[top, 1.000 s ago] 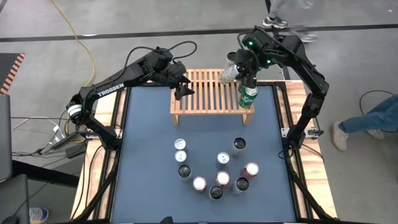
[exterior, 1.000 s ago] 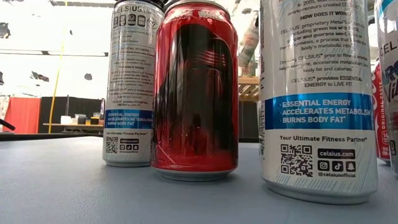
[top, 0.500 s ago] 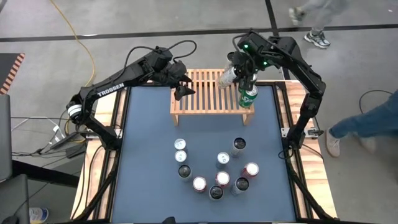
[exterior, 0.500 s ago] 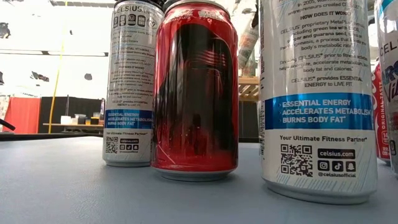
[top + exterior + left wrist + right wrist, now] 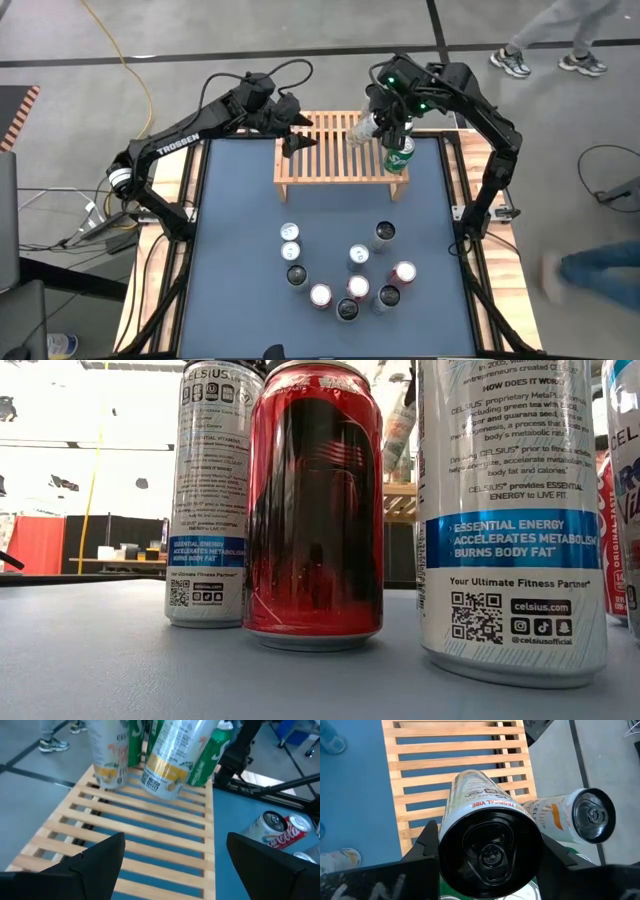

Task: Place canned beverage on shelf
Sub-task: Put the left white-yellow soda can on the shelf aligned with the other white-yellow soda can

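The right gripper point(image 5: 378, 125) was clamped on a tall can point(image 5: 487, 837), one finger on each side of the body just below the lid, which faced the wrist camera. The can hung tilted, clear of the slats, over the right end of the shelf point(image 5: 320, 150). This side grip left the base free, probably so the can could be set down upright on the slats.

Several cans already stood on the shelf close by the held can: a white-and-orange can point(image 5: 570, 817) just beside it toward the shelf's back corner, and green cans point(image 5: 399, 156) just below the gripper at the right edge. The held can sat inboard of them, over bare slats, presumably to start the next place in the row. Clearance to the neighbours looked tight; a tilted descent could knock one over.

The left gripper point(image 5: 170, 855) hovered near the opposite, left end of the shelf, well apart from the right gripper, fingers spread wide and holding nothing. It appeared to be waiting clear of the placement.

Ten more cans point(image 5: 345, 275) stood grouped on the table point(image 5: 230, 250), well forward of both grippers.
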You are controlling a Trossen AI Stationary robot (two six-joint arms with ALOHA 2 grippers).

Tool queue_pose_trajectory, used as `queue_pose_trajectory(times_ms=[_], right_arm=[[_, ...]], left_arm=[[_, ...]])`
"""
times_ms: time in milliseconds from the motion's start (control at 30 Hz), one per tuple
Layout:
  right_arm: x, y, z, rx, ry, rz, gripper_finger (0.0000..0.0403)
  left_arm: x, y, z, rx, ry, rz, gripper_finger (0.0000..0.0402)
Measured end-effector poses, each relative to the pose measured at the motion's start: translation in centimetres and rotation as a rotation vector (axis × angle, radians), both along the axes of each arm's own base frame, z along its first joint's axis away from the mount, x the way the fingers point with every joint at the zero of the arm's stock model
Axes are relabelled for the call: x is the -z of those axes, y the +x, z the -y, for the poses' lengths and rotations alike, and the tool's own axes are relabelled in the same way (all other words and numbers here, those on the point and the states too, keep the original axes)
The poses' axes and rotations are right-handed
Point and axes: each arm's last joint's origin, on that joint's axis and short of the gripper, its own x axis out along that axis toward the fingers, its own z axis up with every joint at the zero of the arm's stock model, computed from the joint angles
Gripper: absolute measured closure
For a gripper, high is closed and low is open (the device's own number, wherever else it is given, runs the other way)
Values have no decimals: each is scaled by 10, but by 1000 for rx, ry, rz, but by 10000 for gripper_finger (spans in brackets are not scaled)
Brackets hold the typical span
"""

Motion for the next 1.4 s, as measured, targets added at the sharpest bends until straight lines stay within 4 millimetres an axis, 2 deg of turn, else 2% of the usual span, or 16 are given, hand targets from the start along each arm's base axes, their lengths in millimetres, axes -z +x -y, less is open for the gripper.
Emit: queue_pose_trajectory(times_ms=[233,333,567,933,1233,1400], right_arm=[[0,2,-4,-18,8,4,229],[2,3,-3,-13,13,-1,229],[21,10,-1,-4,42,-81,229],[23,11,0,-3,34,-92,229],[23,13,-6,-41,28,-98,229],[23,13,-6,-56,35,-96,229]], left_arm=[[-8,3,1,108,76,83,66],[-9,3,0,91,85,93,66],[-10,2,-3,73,63,105,66],[-10,3,-3,71,58,115,66],[12,22,-12,147,5,105,66],[14,28,-14,197,30,143,66]])
